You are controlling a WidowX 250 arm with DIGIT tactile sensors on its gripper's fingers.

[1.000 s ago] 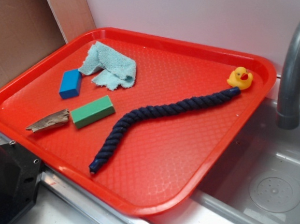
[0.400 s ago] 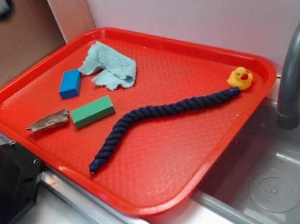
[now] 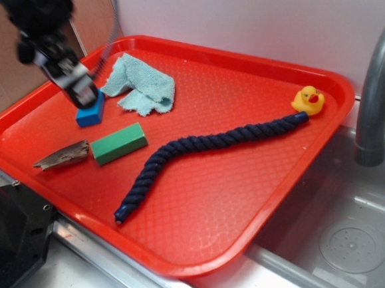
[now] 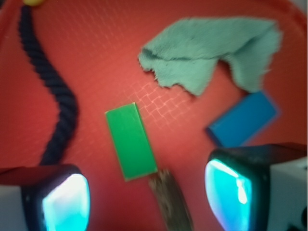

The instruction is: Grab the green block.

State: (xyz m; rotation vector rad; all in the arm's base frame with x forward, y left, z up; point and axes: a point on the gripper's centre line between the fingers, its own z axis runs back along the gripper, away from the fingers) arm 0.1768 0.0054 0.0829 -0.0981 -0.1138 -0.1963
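Note:
The green block (image 3: 118, 143) lies flat on the red tray (image 3: 204, 203) at the left, end to end with a flat brown wood scrap (image 3: 62, 155). In the wrist view the green block (image 4: 131, 141) lies below and between the fingers, slightly left of centre. My gripper (image 3: 76, 86) hangs open and empty above the tray's left, high over the green block and wood scrap, and partly hides the blue block (image 3: 91, 109) in the exterior view. In the wrist view my gripper (image 4: 147, 195) shows two wide-apart fingers with nothing between them.
A crumpled light-blue cloth (image 3: 140, 83) lies at the tray's back. A dark blue rope (image 3: 199, 148) runs across the middle to a yellow rubber duck (image 3: 308, 100). A grey faucet (image 3: 375, 96) and sink stand to the right. A black box (image 3: 12, 231) sits at front left.
My gripper has come into the exterior view from the top left and dropped partway, still well above the green block and wood scrap. The objects on the tray have not moved.

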